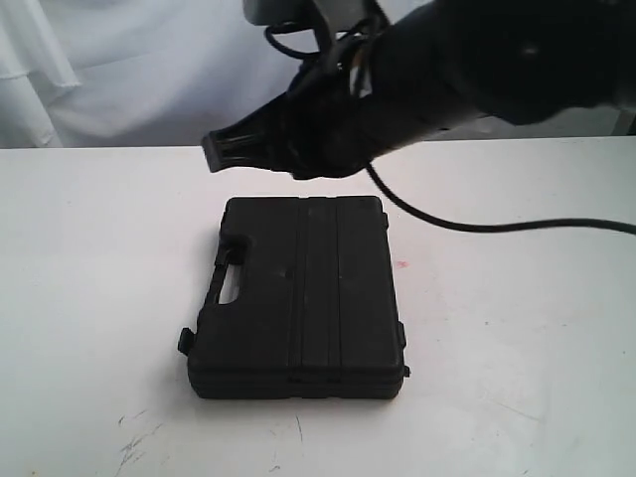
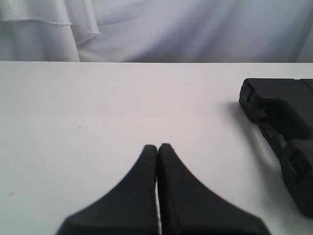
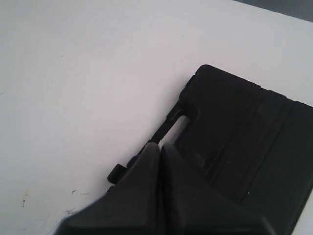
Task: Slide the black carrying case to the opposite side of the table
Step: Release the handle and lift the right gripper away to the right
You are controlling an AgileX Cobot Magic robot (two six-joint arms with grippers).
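The right fingers (image 3: 146, 169) are pressed together, holding nothing, their tips high in the air, well clear of the black case (image 1: 298, 298). The left fingers (image 2: 142, 169) are also together, over the bare white bench (image 1: 89, 258). The case lies flat mid-bench.

- A broad white table (image 1: 89, 298) fills most of the exterior view; its surface is plain
- A flat black case (image 1: 318, 298) lies lid-up near the table's middle; raised ribs run along the lid; its handle cut-out (image 1: 231, 288) faces the left of that view
- A tiny red spot (image 1: 402, 264) marks the tabletop just right of the case; faint dark scratches (image 1: 134, 442) show near the front edge
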